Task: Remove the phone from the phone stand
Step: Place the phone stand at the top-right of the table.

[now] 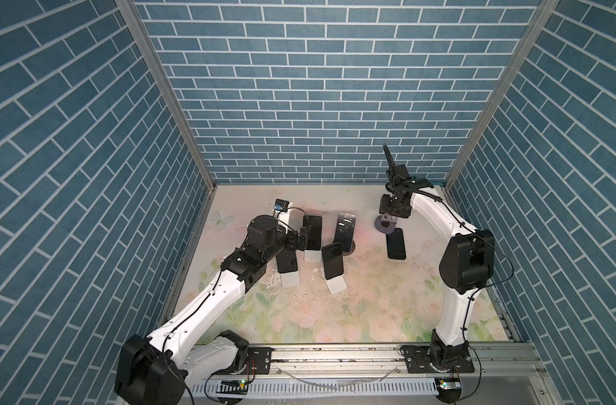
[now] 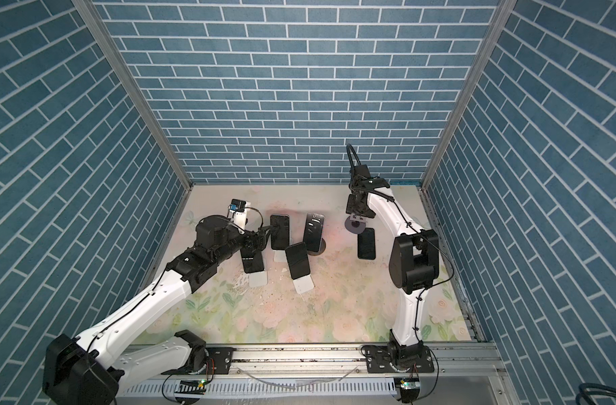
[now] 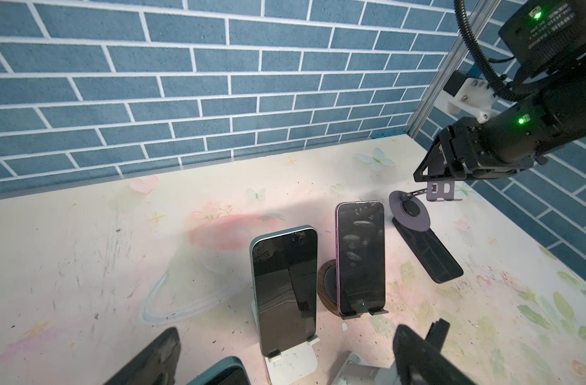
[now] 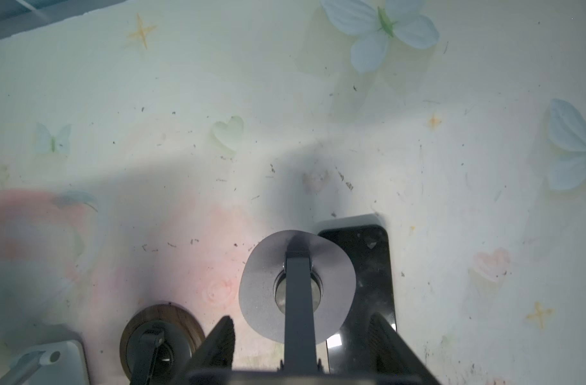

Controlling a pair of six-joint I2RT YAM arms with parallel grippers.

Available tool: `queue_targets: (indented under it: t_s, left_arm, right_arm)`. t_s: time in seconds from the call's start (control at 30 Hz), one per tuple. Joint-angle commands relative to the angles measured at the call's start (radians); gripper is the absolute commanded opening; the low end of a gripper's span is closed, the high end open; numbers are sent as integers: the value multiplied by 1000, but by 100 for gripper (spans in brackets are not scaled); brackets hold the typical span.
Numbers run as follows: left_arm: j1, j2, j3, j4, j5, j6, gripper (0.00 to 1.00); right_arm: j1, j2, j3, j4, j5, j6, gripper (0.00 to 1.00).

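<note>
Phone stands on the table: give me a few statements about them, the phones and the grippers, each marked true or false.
1. The right gripper is shut on the grey round-based stand. True.
2. That grey stand holds a phone. False: its cradle is empty.
3. A loose phone lies flat on the table beside it. True.
4. The left gripper is shut. False: its jaws stand wide open.
5. The purple phone rests on a white stand. False: its stand has a round wooden base.
</note>
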Motion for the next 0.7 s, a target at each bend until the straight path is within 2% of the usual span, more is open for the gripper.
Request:
queue_targets:
  t_s: [0.0, 0.33, 0.67]
  left_arm:
    - [-6, 20, -2, 20, -14, 15, 100]
    - [-6, 51, 21, 22, -32, 24, 100]
    - [-6, 60, 50, -13, -53, 39, 100]
  right_arm:
    - [-34, 62, 103, -61, -40, -67, 46]
    - [-117, 250, 315, -102, -79, -145, 46]
    - [-147, 354, 445, -129, -61, -222, 46]
